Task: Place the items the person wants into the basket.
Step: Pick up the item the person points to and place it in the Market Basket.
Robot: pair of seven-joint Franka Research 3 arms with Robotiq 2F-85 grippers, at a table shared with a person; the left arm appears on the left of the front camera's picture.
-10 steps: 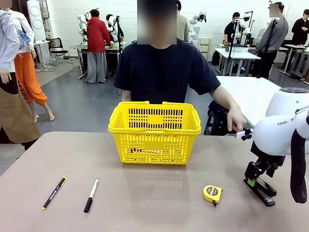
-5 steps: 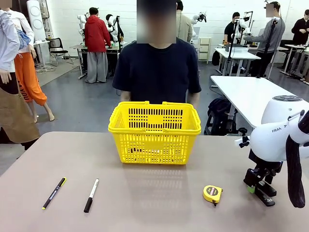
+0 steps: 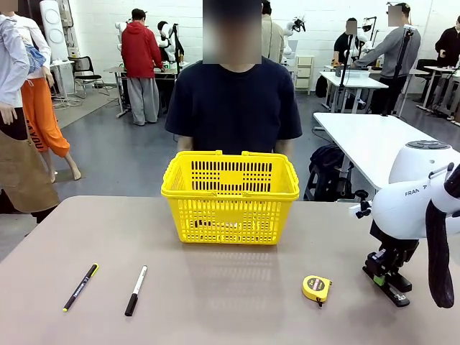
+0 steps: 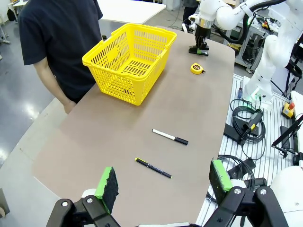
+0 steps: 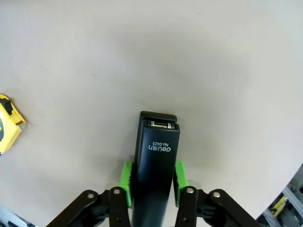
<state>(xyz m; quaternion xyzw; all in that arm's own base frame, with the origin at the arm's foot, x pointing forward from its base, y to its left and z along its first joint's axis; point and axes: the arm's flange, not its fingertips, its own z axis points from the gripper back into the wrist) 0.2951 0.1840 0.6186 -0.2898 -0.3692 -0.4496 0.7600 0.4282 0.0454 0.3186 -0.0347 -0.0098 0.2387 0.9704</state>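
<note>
A black stapler (image 5: 156, 156) lies on the table at the right, and my right gripper (image 5: 152, 177) is shut on it, green pads pressed to both its sides. From the front, that gripper (image 3: 381, 272) is low over the stapler (image 3: 392, 287). A round yellow tape measure (image 3: 316, 288) lies just left of it, also at the right wrist view's left edge as the tape measure (image 5: 8, 125). The yellow basket (image 3: 230, 194) stands mid-table in front of the person (image 3: 236, 108), whose arms hang down. My left gripper (image 4: 163, 182) hangs open, high over the table's left end.
A black pen with a yellow end (image 3: 80, 287) and a black-and-white marker (image 3: 136, 290) lie at the front left. The left wrist view shows the basket (image 4: 130, 61), the marker (image 4: 170, 137) and cables beside the table edge.
The person's hand drew back from beside my right arm. My right gripper came down over the stapler and closed on it.
</note>
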